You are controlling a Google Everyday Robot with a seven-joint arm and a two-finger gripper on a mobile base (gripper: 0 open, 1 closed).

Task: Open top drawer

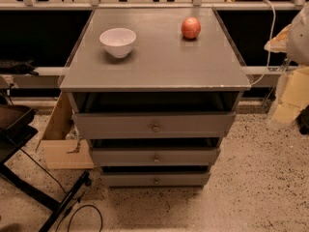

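Speckled stone floor [251, 178] surrounds a grey cabinet [159, 66] set before a dark railing. Whether the gripper is released or clenched cannot be told from this view. A pale rounded shape [301, 33] at the three o'clock edge may be part of the arm, which would put the cabinet toward nine o'clock from it. The top drawer [116, 125] lies at centre frame under the cabinet top, a dark gap above its front. Its long axis runs nine to three, with the knob [155, 128] at its middle. Opening it likely means pulling toward six o'clock. Below sit the middle drawer [120, 157] and bottom drawer [125, 180]. A white bowl [118, 41] and a red fruit [190, 27] rest on top.
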